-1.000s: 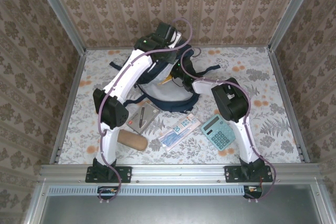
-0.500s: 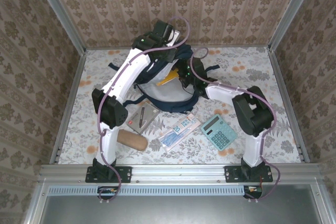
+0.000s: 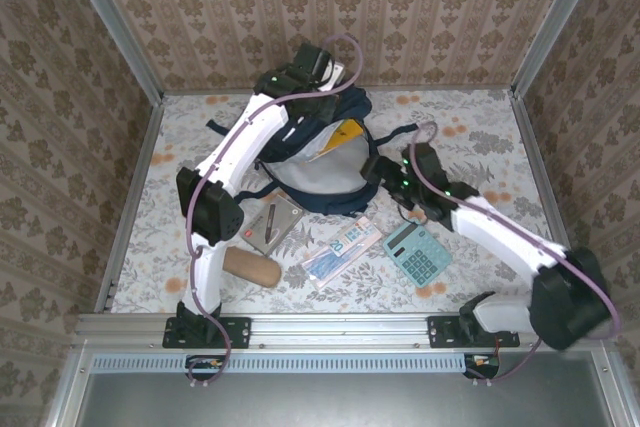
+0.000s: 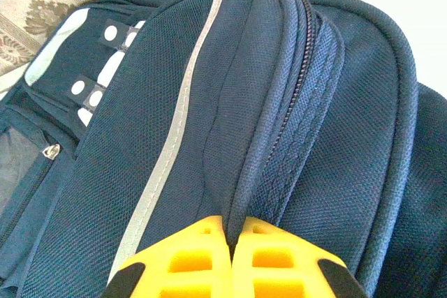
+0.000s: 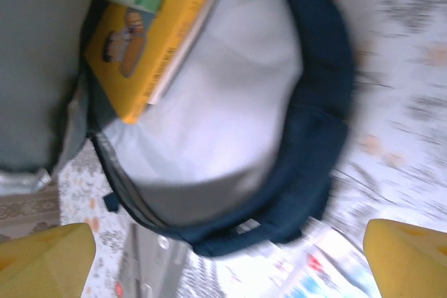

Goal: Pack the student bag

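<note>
My right pincer [image 5: 227, 256] is hanging wide open with nothing between its fingers, just beside the right rim of the student bag [image 3: 330, 199]. Nearest me, a calculator [image 3: 417, 250], a flat stationery packet [image 3: 342, 250], a brown case [image 3: 250, 267] and a grey pad with a pen [image 3: 272, 223] are lying loose on the counter [image 3: 500, 147]. A yellow book [image 5: 150, 40] is sitting inside the bag, so I'm judging the packing partly done. Next I'm planning to lower the free pincer squarely over one loose item, probably the calculator. Farthest off, my left pincer [image 4: 232, 232] is pinching the bag's top fold by the zipper, holding the mouth open.
</note>
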Available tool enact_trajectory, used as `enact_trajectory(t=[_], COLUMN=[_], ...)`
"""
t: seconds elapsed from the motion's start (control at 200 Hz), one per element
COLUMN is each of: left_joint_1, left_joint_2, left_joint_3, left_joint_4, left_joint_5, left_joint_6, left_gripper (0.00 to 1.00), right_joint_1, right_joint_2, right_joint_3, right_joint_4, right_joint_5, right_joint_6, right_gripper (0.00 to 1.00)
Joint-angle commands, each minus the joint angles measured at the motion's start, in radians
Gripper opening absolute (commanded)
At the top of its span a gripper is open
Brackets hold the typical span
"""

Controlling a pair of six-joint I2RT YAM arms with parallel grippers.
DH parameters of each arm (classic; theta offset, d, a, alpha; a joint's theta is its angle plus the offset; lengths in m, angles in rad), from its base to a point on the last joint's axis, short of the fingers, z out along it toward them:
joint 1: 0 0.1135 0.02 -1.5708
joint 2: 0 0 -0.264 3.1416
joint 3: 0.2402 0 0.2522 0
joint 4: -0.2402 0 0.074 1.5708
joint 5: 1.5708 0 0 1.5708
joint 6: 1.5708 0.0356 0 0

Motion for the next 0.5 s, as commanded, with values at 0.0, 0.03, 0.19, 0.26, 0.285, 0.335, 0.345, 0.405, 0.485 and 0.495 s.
enact_trajectory(t=[0.0,0.03,0.19,0.26,0.285,0.335,0.345,0.405,0.485,0.495], left_joint_1=[0.013,0.015,0.02,0.021,0.021,0.021,0.021,0.021,0.021,0.022], left_joint_2=[-0.064,-0.064,-0.064,-0.064,-0.064,-0.064,-0.063,-0.059,-0.058,-0.057], left_joint_3=[-0.011,-0.014,-0.015,-0.015,-0.015,-0.014,-0.015,-0.013,-0.012,-0.011], left_joint_4=[0.103,0.105,0.112,0.114,0.115,0.115,0.115,0.115,0.114,0.114], left_joint_5=[0.008,0.008,0.017,0.02,0.021,0.022,0.022,0.023,0.028,0.029], left_joint_6=[-0.03,-0.031,-0.035,-0.038,-0.039,-0.04,-0.04,-0.043,-0.048,-0.05], left_gripper=[0.0,0.0,0.0,0.0,0.0,0.0,0.0,0.0,0.0,0.0], right_joint_1=[-0.04,-0.051,-0.088,-0.102,-0.104,-0.11,-0.11,-0.117,-0.116,-0.117], right_joint_2=[-0.171,-0.224,-0.436,-0.496,-0.508,-0.52,-0.519,-0.503,-0.463,-0.458], right_joint_3=[-0.099,-0.125,-0.23,-0.259,-0.267,-0.284,-0.287,-0.302,-0.315,-0.317], right_joint_4=[-0.233,-0.267,-0.466,-0.516,-0.53,-0.554,-0.559,-0.587,-0.593,-0.591], right_joint_5=[0.078,0.083,0.122,0.124,0.126,0.125,0.124,0.114,0.085,0.08], right_joint_6=[-0.017,-0.011,0.05,0.068,0.078,0.103,0.11,0.152,0.199,0.203], right_gripper=[1.0,1.0,1.0,1.0,0.99,1.0,1.0,1.0,1.0,0.99])
